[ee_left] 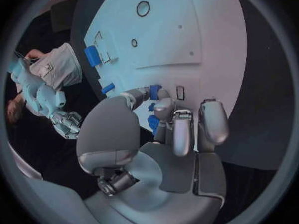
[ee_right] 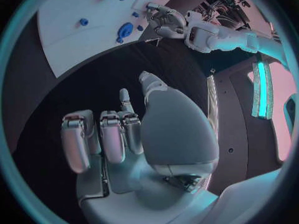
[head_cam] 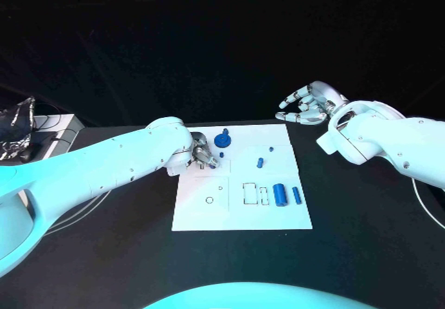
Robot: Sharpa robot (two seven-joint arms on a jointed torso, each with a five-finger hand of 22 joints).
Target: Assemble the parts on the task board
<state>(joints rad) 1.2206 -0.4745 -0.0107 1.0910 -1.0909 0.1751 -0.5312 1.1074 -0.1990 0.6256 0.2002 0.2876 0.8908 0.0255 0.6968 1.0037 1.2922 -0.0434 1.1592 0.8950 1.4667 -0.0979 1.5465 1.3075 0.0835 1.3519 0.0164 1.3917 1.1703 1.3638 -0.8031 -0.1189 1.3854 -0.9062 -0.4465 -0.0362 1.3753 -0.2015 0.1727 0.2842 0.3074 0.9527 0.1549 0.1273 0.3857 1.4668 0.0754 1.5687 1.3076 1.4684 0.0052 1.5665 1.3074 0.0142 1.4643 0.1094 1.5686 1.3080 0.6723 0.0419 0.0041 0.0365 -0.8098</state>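
**Small blue part at my left fingertips, far-left of the board**

The small blue part [ee_left: 154, 88] sits on the task board [head_cam: 278, 215] in its far-left corner, right at my left hand's fingertips [ee_left: 163, 93]. My wrist view shows blue between and just under them, but I cannot tell whether I am pinching the piece or only touching it. I judge it light, rigid plastic, smooth enough to slip, and small enough that a fingertip pinch across its sides is the only sensible hold; squeezing hard would likely flick it away rather than break it.

Just beyond it, toward the board's far edge, stands the blue round-topped piece [head_cam: 222, 139]. Two tiny blue pegs [head_cam: 262, 161] lie near the board's centre. Nearer me, on the board's right side, lie the blue cylinder [head_cam: 279, 192] and a slimmer blue rod [head_cam: 297, 196], side by side next to outlined rectangular slots.

My left hand [head_cam: 203, 156] is lowered over the board's far-left corner. My right hand [head_cam: 310, 103] hovers off the board's far-right corner, above the black table [head_cam: 371, 244], fingers apart and lightly curled, holding nothing.
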